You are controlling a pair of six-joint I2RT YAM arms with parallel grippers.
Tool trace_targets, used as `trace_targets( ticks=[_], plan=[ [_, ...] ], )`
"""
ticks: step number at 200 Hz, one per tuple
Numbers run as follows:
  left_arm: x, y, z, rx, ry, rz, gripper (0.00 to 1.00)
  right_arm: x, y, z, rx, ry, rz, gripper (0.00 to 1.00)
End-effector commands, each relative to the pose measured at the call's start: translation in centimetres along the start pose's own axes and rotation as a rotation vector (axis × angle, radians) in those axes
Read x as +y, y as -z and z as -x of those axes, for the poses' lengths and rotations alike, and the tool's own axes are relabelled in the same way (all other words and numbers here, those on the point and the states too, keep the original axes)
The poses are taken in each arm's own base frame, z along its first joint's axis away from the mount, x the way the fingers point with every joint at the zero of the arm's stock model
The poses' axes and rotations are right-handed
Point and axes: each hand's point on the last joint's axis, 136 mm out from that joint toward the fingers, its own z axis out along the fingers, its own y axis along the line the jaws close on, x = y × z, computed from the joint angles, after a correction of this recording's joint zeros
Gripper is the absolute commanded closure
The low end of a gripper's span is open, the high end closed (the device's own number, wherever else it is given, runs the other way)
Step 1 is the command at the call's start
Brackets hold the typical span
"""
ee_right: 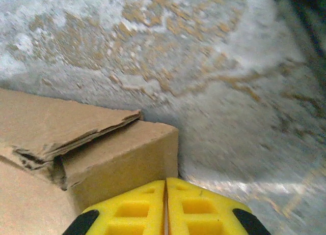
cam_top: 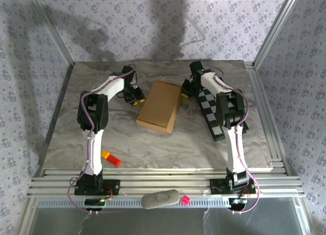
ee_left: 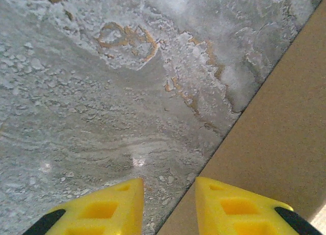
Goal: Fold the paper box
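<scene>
Pincers, top view: my left pincer (cam_top: 136, 96) sits just beside the middle of the paper box's left side, and my right pincer (cam_top: 184, 90) is at its far right corner. From up here I cannot tell how either one stands.
Box, top view: it is closed and flat, lying askew around the middle of the worktop (cam_top: 153, 143), somewhat toward the far edge. The checkered board (cam_top: 210, 109) lies just beside it on the right-edge side, under my right arm.
Left wrist view: my left pincer (ee_left: 169, 207) is spread partway with nothing between the fingers. One fingertip is over bare stone and the other over the box's left edge (ee_left: 275, 143).
Right wrist view: my right pincer (ee_right: 165, 207) is pressed together and empty, low against the box's side wall (ee_right: 122, 153) near a corner. I cannot tell whether it touches. The top flap (ee_right: 66, 125) gapes a little there, its layers split.
Handling, my judgement: the box is light, stiff across its panels, and weak at its creases and raw edges. It is likely to skate on the slick stone if shoved from one side, so I would brace the opposite side.
Where to hold: I would take a thin pinch on the lifted flap lip, or press it down flat.
View against view: the top view gives the whole outline and both arms. The right wrist view gives the gaping corner, which is too small to tell from above.
</scene>
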Motion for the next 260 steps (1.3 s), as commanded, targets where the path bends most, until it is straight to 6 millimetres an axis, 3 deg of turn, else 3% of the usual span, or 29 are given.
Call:
trace_targets(
  ticks=[1, 43, 77, 96, 108, 160, 185, 215, 260],
  plan=[
    [-2.2, -0.8, -0.4, 0.024, -0.036, -0.045, 0.68, 2.9, -1.2, -1.6, 0.064, -0.012, 0.093, 0.9],
    [-2.6, -1.4, -0.6, 0.033, -0.036, -0.048, 0.68, 7.0, -2.4, -2.9, 0.112, -0.016, 0.256, 0.9],
    [-2.9, -1.4, -0.6, 0.031, -0.036, -0.055, 0.68, 8.2, -3.8, -4.3, 0.194, -0.045, 0.308, 0.9],
    [-2.8, -1.5, -0.7, 0.03, -0.03, -0.05, 0.68, 8.4, -3.6, -4.8, 0.225, -0.05, 0.319, 0.9],
    [-2.5, -1.4, -0.7, 0.026, -0.025, -0.038, 0.68, 8.0, -2.8, -4.7, 0.206, -0.028, 0.288, 0.89],
    [-0.9, -0.2, -0.6, -0.027, 0.037, 0.007, 0.69, 3.1, 2.9, -2.7, 0.076, 0.001, 0.14, 0.86],
    [-0.4, 0.7, -0.7, -0.058, 0.068, 0.003, 0.69, 1.1, 4.4, -2.7, 0.069, 0.005, 0.125, 0.86],
    [0.1, 1.6, -1.1, -0.07, 0.083, -0.004, 0.69, 0.1, 5.1, -5.7, 0.105, 0.03, 0.119, 0.87],
    [0.9, 1.3, -2.4, -0.035, 0.099, -0.008, 0.69, -0.2, 5.6, -13.5, 0.163, 0.059, 0.176, 0.88]
  ],
)
